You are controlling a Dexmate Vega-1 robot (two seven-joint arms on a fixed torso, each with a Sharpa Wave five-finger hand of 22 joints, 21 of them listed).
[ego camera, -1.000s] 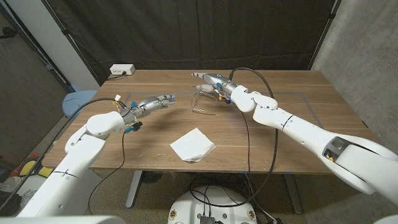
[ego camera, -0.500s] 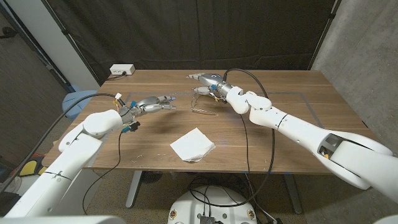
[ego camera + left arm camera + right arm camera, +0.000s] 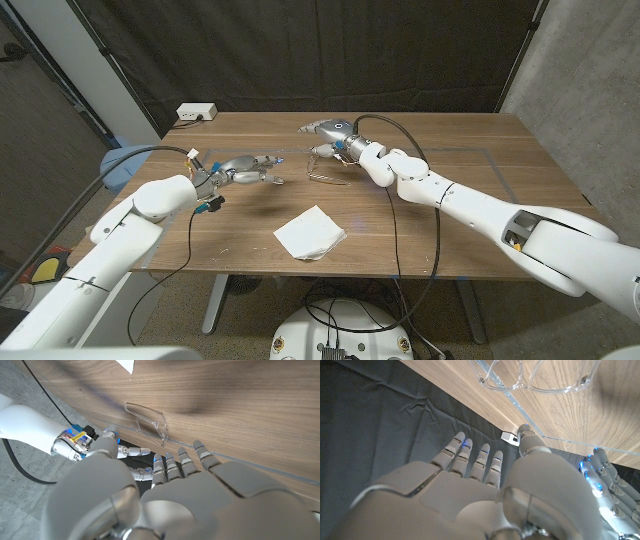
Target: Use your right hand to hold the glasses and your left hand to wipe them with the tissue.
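Note:
The clear-framed glasses (image 3: 328, 166) lie on the wooden table (image 3: 450, 220) near its middle back; they also show as glasses (image 3: 145, 419) and glasses (image 3: 536, 379) in the wrist views. My right hand (image 3: 324, 130) hovers just behind and above them with fingers stretched out, holding nothing. My left hand (image 3: 252, 168) reaches in from the left, fingers spread and nothing in them, a short way from the frame. The white tissue (image 3: 310, 232) lies flat near the table's front edge, apart from both hands. In the right wrist view the left hand's fingertips (image 3: 604, 477) show beside my right hand (image 3: 485, 490).
A white power strip (image 3: 196, 112) sits at the table's back left corner. A pale blue object (image 3: 125, 160) stands off the table's left edge. Dark curtains hang behind. Thin tape lines (image 3: 480, 152) mark a rectangle on the tabletop.
My right hand has slid leftwards behind the glasses. The left hand has dipped slightly and edged toward the frame. Glasses and tissue have stayed put.

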